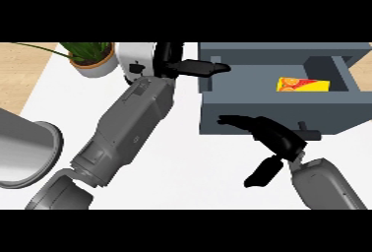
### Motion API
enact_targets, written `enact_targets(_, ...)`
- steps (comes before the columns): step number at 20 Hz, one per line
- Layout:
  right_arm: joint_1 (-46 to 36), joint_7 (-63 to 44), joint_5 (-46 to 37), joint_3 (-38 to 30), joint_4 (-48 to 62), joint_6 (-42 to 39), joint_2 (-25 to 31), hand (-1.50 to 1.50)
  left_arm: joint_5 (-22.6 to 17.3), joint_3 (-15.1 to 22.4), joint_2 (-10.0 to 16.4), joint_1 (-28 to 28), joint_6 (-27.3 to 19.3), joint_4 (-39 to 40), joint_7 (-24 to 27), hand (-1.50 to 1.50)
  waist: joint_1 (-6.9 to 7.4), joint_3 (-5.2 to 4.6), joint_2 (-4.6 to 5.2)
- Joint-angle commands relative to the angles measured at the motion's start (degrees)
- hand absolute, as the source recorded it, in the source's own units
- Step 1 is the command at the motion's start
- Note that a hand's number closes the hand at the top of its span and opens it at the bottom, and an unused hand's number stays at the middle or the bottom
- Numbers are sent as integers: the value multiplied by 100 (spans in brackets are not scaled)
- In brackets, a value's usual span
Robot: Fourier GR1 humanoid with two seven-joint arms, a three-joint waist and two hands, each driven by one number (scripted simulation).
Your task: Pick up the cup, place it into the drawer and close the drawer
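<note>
While the cup [135,55] shows at the upper middle of the frame, the left hand [170,58] seems curled round it, just left of the open drawer [276,110]. This looks like the carry step: next the cup must go right, over the drawer wall, down beside the box [301,84]. The right hand [280,138], fingers apart, hangs by the drawer front.

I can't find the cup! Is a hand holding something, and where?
The left hand seems curled round the white cup, at its side; right hand holds nothing.
</note>
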State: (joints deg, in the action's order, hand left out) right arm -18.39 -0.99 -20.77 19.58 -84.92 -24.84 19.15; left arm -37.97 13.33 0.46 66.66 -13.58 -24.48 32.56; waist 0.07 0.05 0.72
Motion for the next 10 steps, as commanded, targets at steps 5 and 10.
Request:
enact_targets(5, -1195, 842, -985, 92, 3023, 684, -478, 150, -18, -55, 241, -596, 215, -541, -8, -150, 412, 6, -20)
enact_targets(10, -1834, 2098, -831, -590, 4246, 1203, -274, 150, -48, -27, 642, -1064, 699, -929, -107, -150, 539, 16, 17)
